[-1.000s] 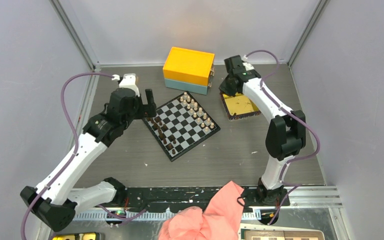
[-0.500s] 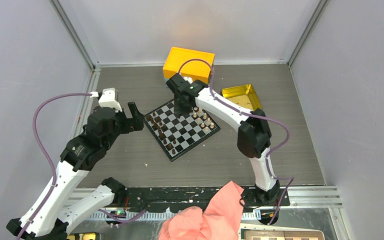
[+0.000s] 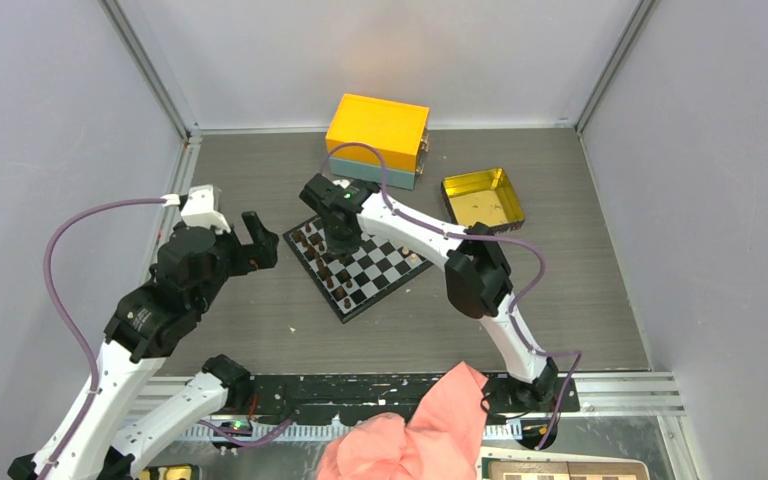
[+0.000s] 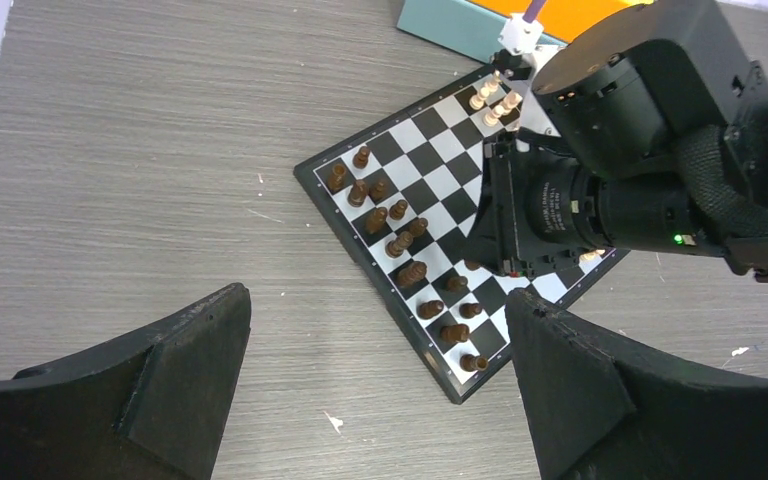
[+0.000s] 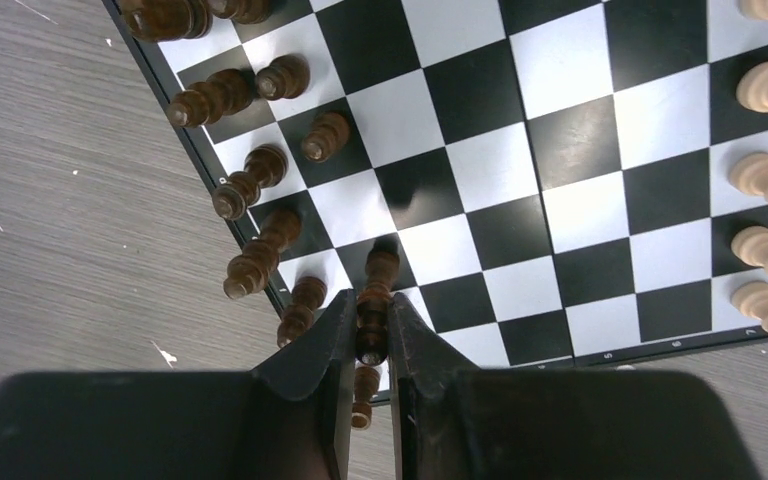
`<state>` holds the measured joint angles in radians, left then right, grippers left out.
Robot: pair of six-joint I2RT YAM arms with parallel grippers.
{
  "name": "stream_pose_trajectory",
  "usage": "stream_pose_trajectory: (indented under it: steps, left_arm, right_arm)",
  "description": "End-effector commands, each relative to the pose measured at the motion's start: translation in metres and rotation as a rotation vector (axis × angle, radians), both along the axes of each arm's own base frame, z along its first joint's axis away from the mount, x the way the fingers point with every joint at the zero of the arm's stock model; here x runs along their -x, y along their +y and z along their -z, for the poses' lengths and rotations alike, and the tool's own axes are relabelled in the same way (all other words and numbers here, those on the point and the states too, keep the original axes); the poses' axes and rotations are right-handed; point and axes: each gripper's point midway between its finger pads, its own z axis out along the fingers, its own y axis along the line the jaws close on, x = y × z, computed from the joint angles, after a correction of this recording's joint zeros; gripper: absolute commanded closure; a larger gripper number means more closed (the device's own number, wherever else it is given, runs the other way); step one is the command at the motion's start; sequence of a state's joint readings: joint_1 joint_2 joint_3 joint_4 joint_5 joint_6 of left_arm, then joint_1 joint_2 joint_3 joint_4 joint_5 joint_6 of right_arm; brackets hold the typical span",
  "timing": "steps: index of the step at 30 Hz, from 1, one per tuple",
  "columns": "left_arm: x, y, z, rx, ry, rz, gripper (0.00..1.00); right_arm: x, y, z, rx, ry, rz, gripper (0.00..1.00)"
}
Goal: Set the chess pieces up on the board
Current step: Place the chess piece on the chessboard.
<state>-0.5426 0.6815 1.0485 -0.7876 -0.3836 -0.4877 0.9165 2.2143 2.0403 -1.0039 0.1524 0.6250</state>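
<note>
The black-and-white chessboard [image 3: 365, 262] lies mid-table, also in the left wrist view [image 4: 430, 190] and the right wrist view [image 5: 560, 150]. Dark brown chessmen [image 5: 250, 180] stand along its left side, light tan ones [image 5: 765, 90] along its far right side. My right gripper [image 5: 368, 330] is shut on a dark brown chess piece [image 5: 372, 305] just above the board's left edge squares; in the top view its wrist [image 3: 338, 215] hangs over the board. My left gripper [image 4: 380, 400] is open and empty, above bare table left of the board [image 3: 250, 240].
An orange box [image 3: 377, 135] on a teal base stands behind the board. An open gold tin [image 3: 481, 198] sits at the back right. A pink cloth [image 3: 420, 425] hangs at the near edge. Metal frame rails border the table.
My right arm swung from the gold tin to the board's left side, carrying a dark piece. My left arm drew back leftward, away from the board.
</note>
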Motion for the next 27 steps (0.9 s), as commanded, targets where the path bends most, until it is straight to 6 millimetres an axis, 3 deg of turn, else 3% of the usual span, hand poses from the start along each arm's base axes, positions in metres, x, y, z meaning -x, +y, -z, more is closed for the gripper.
stream_pose_trajectory:
  steps: [1, 27]
  left_arm:
    - [-0.001, 0.003, -0.002, -0.002, -0.013, -0.018, 0.02]
    - [-0.015, -0.007, 0.004, -0.016, -0.010, 0.006, 0.02]
  right_arm:
    - [-0.003, 0.013, -0.009, -0.021, -0.021, -0.047, 0.99]
    - [-0.010, 0.033, 0.022, -0.001, 0.022, -0.103, 0.99]
